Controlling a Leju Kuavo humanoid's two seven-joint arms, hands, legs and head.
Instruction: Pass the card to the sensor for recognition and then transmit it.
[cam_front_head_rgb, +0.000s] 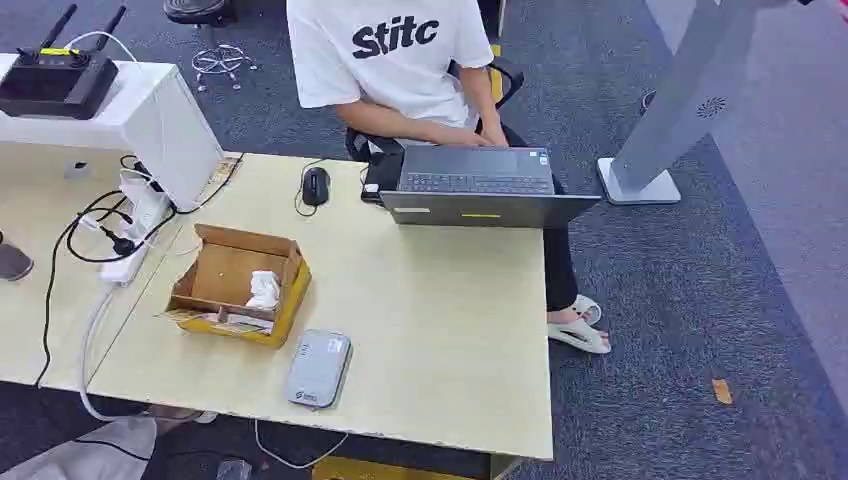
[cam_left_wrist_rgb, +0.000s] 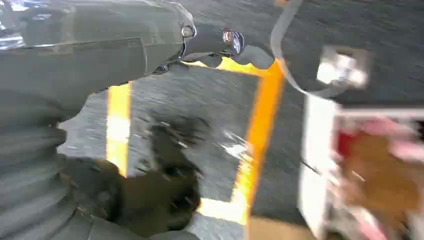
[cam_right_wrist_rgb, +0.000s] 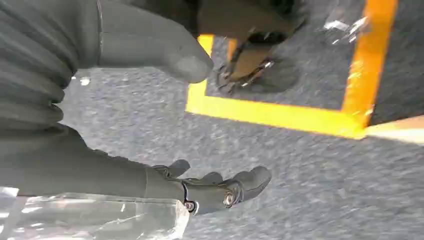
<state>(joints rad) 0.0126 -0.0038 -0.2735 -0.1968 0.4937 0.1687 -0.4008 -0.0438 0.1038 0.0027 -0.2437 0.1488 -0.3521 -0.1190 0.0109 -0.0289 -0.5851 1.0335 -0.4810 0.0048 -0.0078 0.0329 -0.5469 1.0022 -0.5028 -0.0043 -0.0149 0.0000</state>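
Lying on the table — grey sensor, beside cardboard box

My L hand hangs w/ fingers loosely curled, nothing in it. R hand: thumb apart from dark fingers, also empty. Both wrists point down toward floor.

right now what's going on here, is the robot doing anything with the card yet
Not yet. Both arms hang over the carpet: the left hand and right hand hold nothing. On the table sit a grey sensor and an open cardboard box. A person works at a laptop on the far side.
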